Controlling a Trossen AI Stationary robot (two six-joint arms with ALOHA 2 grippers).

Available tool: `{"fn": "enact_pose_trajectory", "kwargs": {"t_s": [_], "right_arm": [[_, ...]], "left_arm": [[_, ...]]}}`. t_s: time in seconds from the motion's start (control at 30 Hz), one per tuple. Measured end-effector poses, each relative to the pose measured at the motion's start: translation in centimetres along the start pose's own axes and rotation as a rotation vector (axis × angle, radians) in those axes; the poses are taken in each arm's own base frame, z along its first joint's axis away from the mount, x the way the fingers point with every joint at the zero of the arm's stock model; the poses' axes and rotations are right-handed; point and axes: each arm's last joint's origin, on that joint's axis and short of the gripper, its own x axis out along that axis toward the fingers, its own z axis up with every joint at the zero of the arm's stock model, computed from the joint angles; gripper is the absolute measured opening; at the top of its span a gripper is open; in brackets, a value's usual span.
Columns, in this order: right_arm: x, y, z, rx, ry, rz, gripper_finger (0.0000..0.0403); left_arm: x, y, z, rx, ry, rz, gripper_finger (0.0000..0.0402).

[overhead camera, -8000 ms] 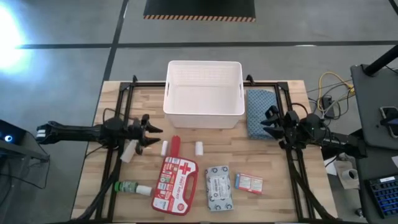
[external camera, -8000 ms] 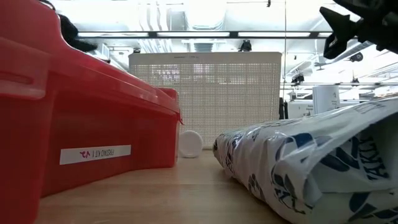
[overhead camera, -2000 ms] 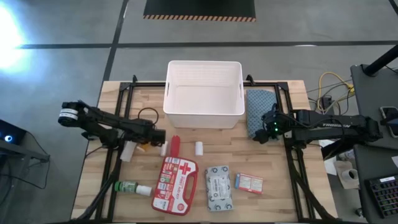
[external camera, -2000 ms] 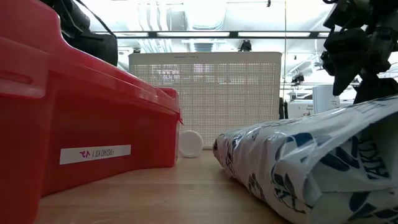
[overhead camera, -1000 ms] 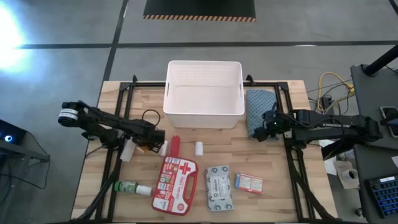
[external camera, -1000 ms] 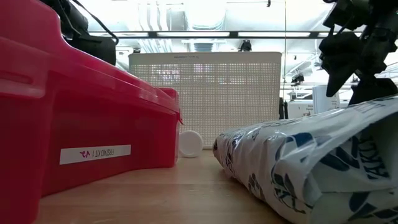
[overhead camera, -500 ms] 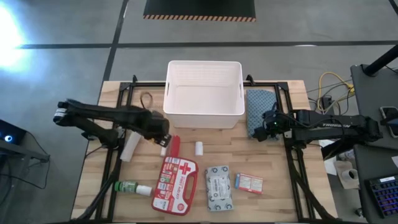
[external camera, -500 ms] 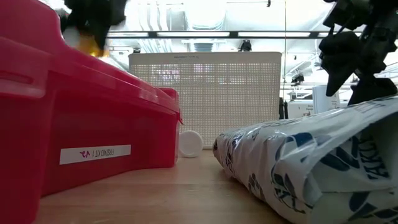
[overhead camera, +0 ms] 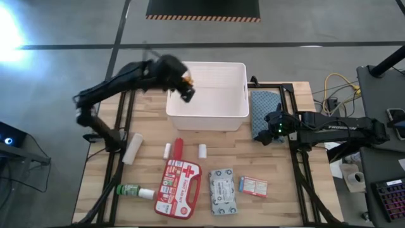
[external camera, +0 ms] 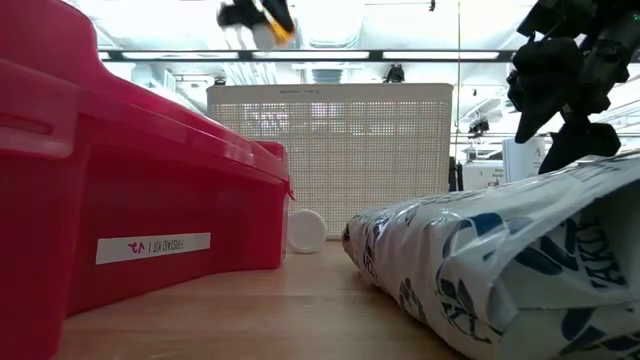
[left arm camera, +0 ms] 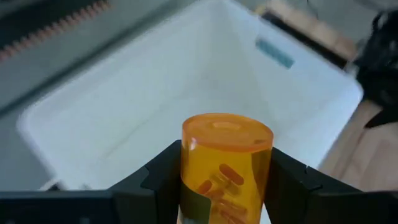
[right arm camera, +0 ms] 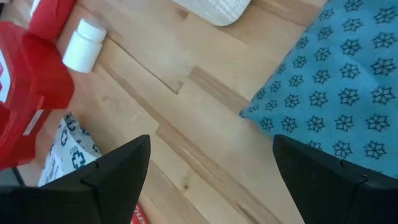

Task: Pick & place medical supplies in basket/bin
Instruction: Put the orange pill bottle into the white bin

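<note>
Along the near edge of the desk point(overhead camera: 95, 158) lie, from left to right, a green bottle point(overhead camera: 133, 190), a red first-aid case point(overhead camera: 176, 185), a grey-white wipes pack point(overhead camera: 223, 191) and a small red-white box point(overhead camera: 253, 186). Just behind them, toward the middle of the desk, lie three white things: a long roll point(overhead camera: 133, 149) near the left edge, and two short ones point(overhead camera: 168, 151) point(overhead camera: 202, 151) on either side of the case's handle, the right one a small capped bottle. At the far edge, in the middle, stands the white tub point(overhead camera: 237, 114), and a blue folded cloth point(overhead camera: 261, 107) lies just beside its right wall.

The right gripper point(overhead camera: 267, 132) hangs over the near left corner of the cloth, near the tub's right wall; its jaws stand wide open and hold nothing, as the right wrist view shows bare wood and cloth between the two fingers point(right arm camera: 118, 171).

The left gripper point(overhead camera: 183, 87) hangs above the tub's far left corner, over its inside. Its jaws are closed on an orange pill bottle point(left arm camera: 225, 162), held upright between the two fingers point(left arm camera: 158, 180); the left wrist view shows the tub's white floor directly beneath it.
</note>
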Motion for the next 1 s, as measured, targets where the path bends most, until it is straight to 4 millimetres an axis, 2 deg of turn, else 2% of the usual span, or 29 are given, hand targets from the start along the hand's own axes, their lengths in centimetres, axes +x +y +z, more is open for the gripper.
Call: {"fn": "enact_pose_trajectory", "kwargs": {"t_s": [0.1,0.2,0.37,0.63,0.73,0.83,1.0], "right_arm": [[0.0,0.0,0.0,-0.002,0.002,0.000,0.0329],[0.0,0.0,0.0,-0.003,0.003,0.000,0.0329],[0.0,0.0,0.0,-0.009,0.003,0.000,0.0329],[0.0,0.0,0.0,-0.064,0.000,-0.001,0.0329],[0.0,0.0,0.0,-0.094,0.001,0.000,0.0329],[0.0,0.0,0.0,-0.115,0.002,0.001,0.0329],[0.0,0.0,0.0,-0.153,0.005,0.004,0.0329]], "left_arm": [[3.3,0.5,0.9,0.057,0.062,0.003,0.0160],[5.1,0.3,1.4,0.117,0.094,0.006,0.0160],[5.8,-0.1,2.2,0.172,0.082,-0.003,0.0160],[6.9,1.5,2.3,0.147,0.107,0.026,0.0160],[7.8,2.0,2.0,0.142,0.110,0.065,0.0162],[8.8,2.5,1.4,0.172,0.127,0.139,0.0181],[9.5,2.7,0.5,0.129,0.161,0.205,0.0248]]}}
